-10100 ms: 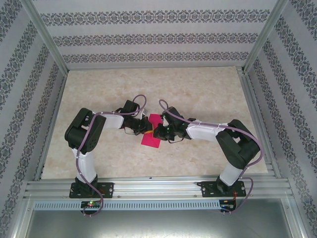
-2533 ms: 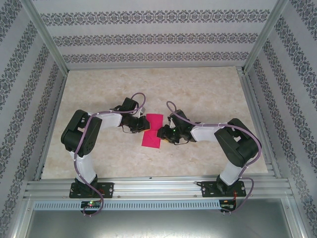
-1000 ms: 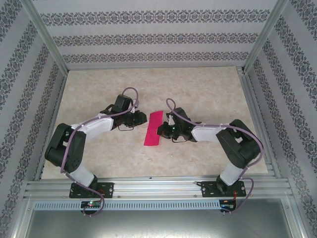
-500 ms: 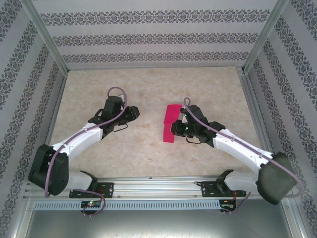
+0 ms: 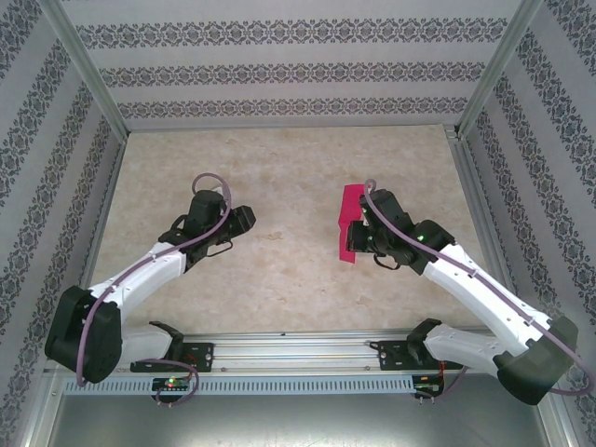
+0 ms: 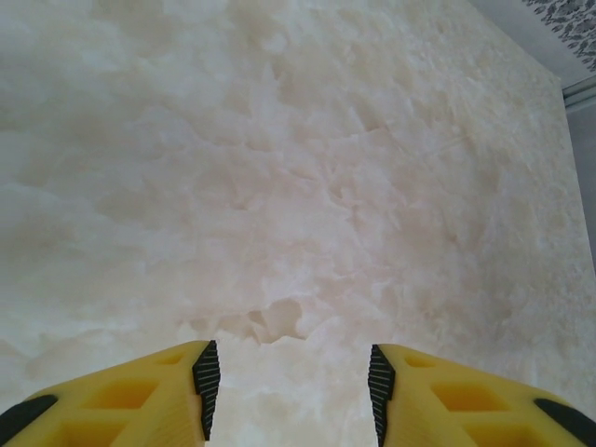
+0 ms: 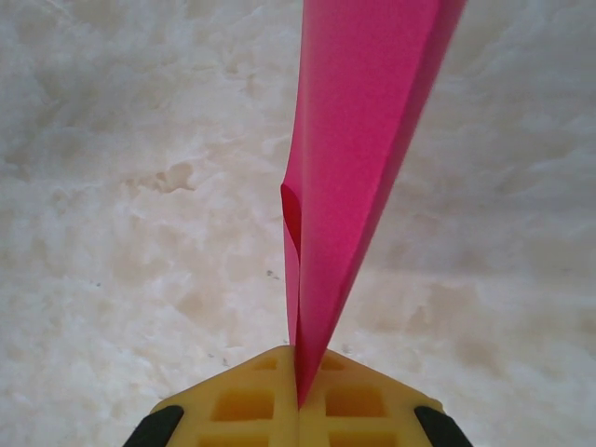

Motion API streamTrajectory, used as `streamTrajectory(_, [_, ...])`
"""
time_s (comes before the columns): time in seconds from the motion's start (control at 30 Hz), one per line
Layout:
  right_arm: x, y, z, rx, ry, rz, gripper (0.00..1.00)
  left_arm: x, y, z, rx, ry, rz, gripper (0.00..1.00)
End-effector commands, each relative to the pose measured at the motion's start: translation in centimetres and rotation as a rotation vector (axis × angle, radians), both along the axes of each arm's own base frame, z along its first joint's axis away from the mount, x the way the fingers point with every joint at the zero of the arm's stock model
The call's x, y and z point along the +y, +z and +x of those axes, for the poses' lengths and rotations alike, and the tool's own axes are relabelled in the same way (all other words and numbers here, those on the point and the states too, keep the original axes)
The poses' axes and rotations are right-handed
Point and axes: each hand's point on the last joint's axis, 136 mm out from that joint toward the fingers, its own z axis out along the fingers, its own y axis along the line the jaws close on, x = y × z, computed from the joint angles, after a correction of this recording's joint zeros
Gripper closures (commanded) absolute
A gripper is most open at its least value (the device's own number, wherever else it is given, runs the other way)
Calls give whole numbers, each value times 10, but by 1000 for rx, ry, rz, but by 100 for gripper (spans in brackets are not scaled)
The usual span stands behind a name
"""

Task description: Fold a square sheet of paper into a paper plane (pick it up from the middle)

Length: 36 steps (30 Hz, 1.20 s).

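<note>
Right jaws pinch paper (image 7: 363, 140), doubled in wrist view; left jaws apart.

Text, labels, numbers: none you can read.
Sheet of paper (image 5: 350, 222): plain pink, unprinted.
Wallpaper (image 5: 279, 74): ornament bands, no lettering.

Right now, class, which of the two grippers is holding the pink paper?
The right gripper is shut on the folded pink paper, while the left gripper is open and holds nothing.
</note>
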Motion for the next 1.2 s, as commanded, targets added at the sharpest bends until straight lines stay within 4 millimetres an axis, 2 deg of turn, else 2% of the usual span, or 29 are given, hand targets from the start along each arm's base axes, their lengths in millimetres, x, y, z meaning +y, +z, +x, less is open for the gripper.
streamTrajectory(0.0, [-19, 5, -6, 18, 10, -177, 95, 12, 8, -1, -22, 35, 20, 47])
streamTrajectory(0.13, [-36, 8, -3, 55, -3, -420, 95, 21, 6, -1, -16, 67, 34, 44])
streamTrajectory(0.23, [-43, 0, 0, 123, 4, -634, 96, 30, 5, -3, -8, 99, 59, 40])
streamTrajectory(0.33, [-35, -13, 7, 171, 40, -790, 98, 43, 2, -2, -3, 148, 94, 38])
streamTrajectory(0.43, [-22, -30, 18, 205, 54, -874, 97, 55, -1, -1, 5, 191, 117, 38])
streamTrajectory(0.67, [39, -89, 39, 299, 123, -829, 96, 89, 2, -8, -14, 336, 156, 36])
streamTrajectory(0.83, [81, -119, 48, 332, 170, -818, 93, 105, 5, -18, -9, 380, 200, 36])
streamTrajectory(0.93, [112, -129, 48, 336, 209, -748, 87, 110, 9, -25, -12, 390, 213, 34])
streamTrajectory(1.03, [154, -136, 45, 349, 275, -520, 83, 114, 13, -30, -18, 402, 211, 34])
streamTrajectory(1.1, [184, -129, 43, 330, 325, -307, 70, 115, 17, -33, -24, 403, 207, 33])
streamTrajectory(1.17, [200, -112, 44, 299, 345, -110, 69, 115, 20, -36, -27, 396, 203, 32])
